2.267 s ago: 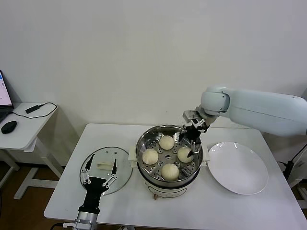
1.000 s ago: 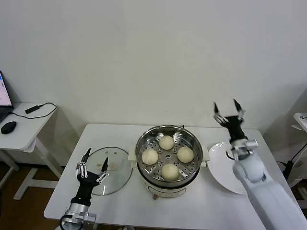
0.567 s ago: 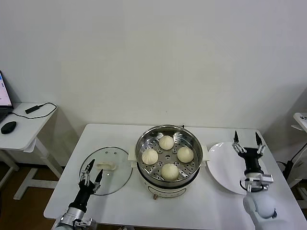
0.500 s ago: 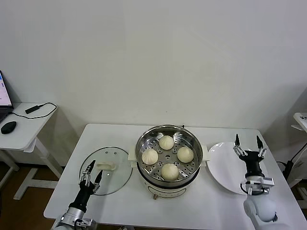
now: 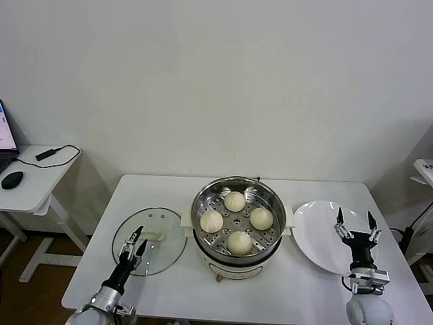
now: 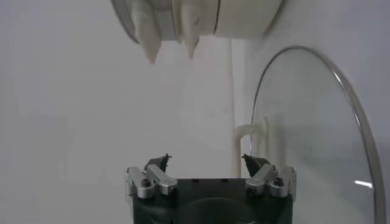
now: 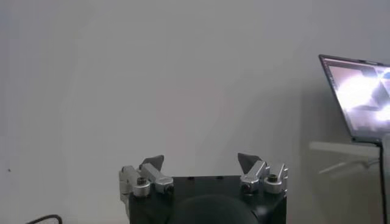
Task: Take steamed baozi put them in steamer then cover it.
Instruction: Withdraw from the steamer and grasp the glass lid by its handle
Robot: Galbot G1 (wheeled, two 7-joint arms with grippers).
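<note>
The steamer [image 5: 238, 180] stands open at the table's middle. Four baozi lie on its perforated tray: one at the back [image 5: 235, 201], one left [image 5: 212, 221], one right [image 5: 261, 218], one in front [image 5: 239, 242]. The round glass lid [image 5: 166, 252] lies flat to the steamer's left, white handle [image 5: 150, 236] up. My left gripper [image 5: 133, 247] is open and empty over the lid's near edge. In the left wrist view the gripper [image 6: 207, 161] faces the lid [image 6: 317, 134] and the steamer's base [image 6: 244, 18]. My right gripper [image 5: 354, 227] is open and empty, fingers level, over the near right edge of the white plate [image 5: 318, 233].
The white table [image 5: 284, 291] bears everything. A side desk [image 5: 34, 186] with a mouse [image 5: 12, 179] and a cable stands at the far left. The right wrist view shows my right gripper [image 7: 201, 161], a bare wall and a laptop screen [image 7: 359, 91].
My right arm has left the steamer, swung right and come near the plate's front edge. My left gripper has come down lower over the lid.
</note>
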